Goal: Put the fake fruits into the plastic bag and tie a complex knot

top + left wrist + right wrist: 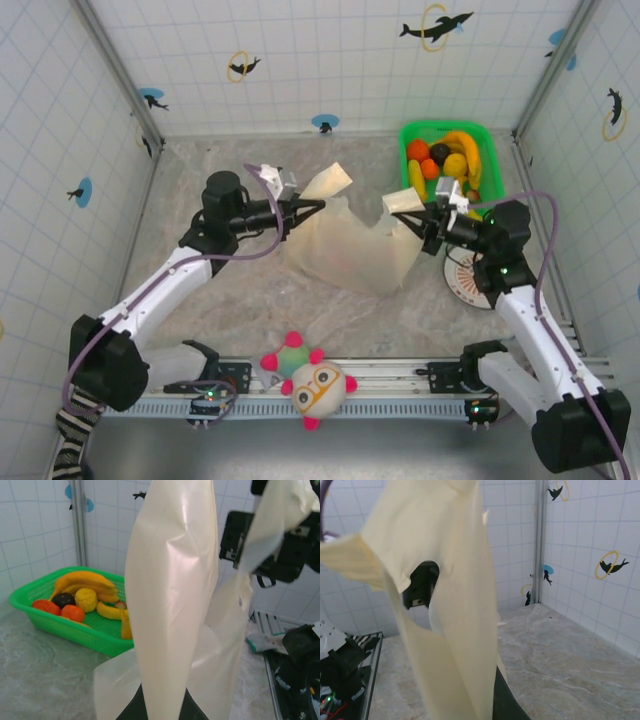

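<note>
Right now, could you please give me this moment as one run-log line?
left gripper: shut on bag | right gripper: shut on bag | fruits: in basket | bag: untied

The bag [350, 255] blocked the table's [235, 315] middle; open room lay left of it and before the plush [318, 388].

Inside a robotics lab test enclosure, walled by white grid panels [340, 70] with dolphin stickers [437, 25], floored by a marble-look tabletop [230, 300], edged by an aluminium mounting rail [395, 378].
</note>
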`<state>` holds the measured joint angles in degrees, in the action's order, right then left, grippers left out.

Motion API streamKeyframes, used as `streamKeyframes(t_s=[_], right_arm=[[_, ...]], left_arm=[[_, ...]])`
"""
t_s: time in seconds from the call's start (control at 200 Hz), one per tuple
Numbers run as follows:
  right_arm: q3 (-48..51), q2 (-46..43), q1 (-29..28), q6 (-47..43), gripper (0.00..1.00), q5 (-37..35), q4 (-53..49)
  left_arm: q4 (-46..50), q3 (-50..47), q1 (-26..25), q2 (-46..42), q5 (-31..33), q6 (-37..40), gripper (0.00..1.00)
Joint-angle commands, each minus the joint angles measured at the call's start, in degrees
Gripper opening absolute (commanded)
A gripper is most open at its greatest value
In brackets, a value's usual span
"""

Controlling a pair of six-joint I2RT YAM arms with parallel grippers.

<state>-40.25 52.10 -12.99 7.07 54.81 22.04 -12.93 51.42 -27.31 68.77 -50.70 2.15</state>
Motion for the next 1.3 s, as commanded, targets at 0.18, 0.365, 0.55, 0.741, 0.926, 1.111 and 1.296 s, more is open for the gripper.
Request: streamKeyframes(t_s=[0.18, 0.365, 0.55, 0.741, 0.926, 1.111, 1.296], right_arm=[[-16.19, 14.06, -3.9, -1.87, 0.0, -7.28, -16.18], [-19.88, 19.28, -6.83, -2.62, 0.0, -8.01, -18.51], [-20.8, 21.9, -8.7, -4.66, 0.0, -6.64, -19.64], [-17.85, 20.06, -8.26, -6.74, 0.13, -6.83, -19.32], [-14.64, 15.79, -4.01, -8.34, 0.51, -4.51, -20.4], [-8.1, 9.7, 4.22, -11.03, 0.99, 3.13, -18.71], [1.51, 4.71, 7.01, -7.3, 0.99, 6.9, -4.36]], left_arm=[[9.36, -0.6, 0.19, -5.6, -0.33, 16.74, 0.0], [17.09, 3.51, -3.54, -2.99, 5.44, 24.54, 0.0], [21.63, 8.76, -6.22, 2.49, 8.07, 25.21, 0.0], [21.63, 11.22, -7.46, 6.46, 8.01, 23.36, 0.0], [19.2, 11.5, -7.59, 8.04, 6.73, 21.03, 0.0], [17.33, 11.7, -7.62, 8.81, 5.93, 20.0, 0.0], [17.29, 12.08, -7.64, 9.42, 6.17, 19.82, 0.0]])
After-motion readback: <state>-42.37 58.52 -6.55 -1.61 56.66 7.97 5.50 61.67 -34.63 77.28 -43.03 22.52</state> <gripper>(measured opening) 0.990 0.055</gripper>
